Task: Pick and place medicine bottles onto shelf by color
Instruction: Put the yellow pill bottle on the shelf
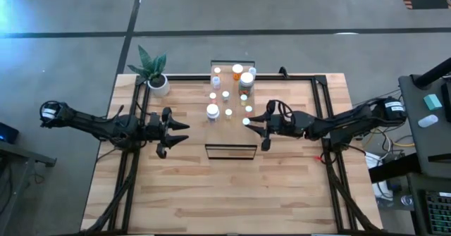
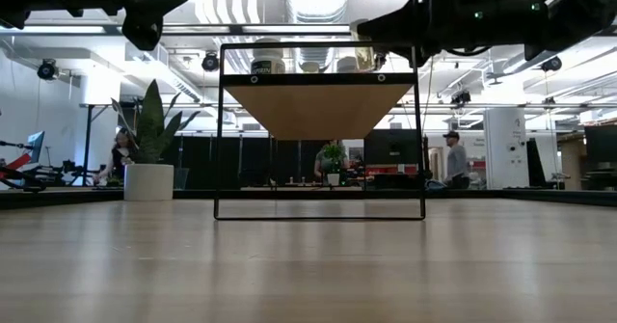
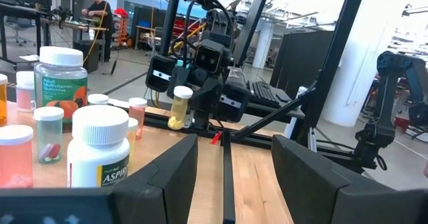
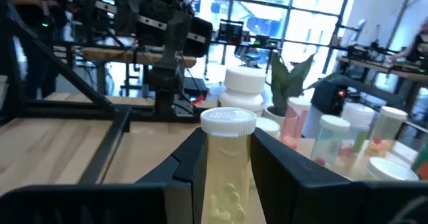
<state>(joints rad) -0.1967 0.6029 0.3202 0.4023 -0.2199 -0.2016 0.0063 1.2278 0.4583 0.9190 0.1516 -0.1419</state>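
Pale matt slatted-wood table (image 1: 232, 187); glossy clear-plastic bottle (image 4: 229, 164), ribbed white cap; black metal-framed shelf (image 2: 319, 61).

A potted green plant (image 1: 154, 72) stands at the slatted wooden table's (image 1: 211, 187) far left corner.

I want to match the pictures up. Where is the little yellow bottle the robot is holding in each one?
High view: yellow bottle at the right gripper, center.
Low view: not clearly visible.
Left wrist view: middle, held by the far arm.
Right wrist view: bottom center, between the fingers.
Shared landmark: aspirin bottle.
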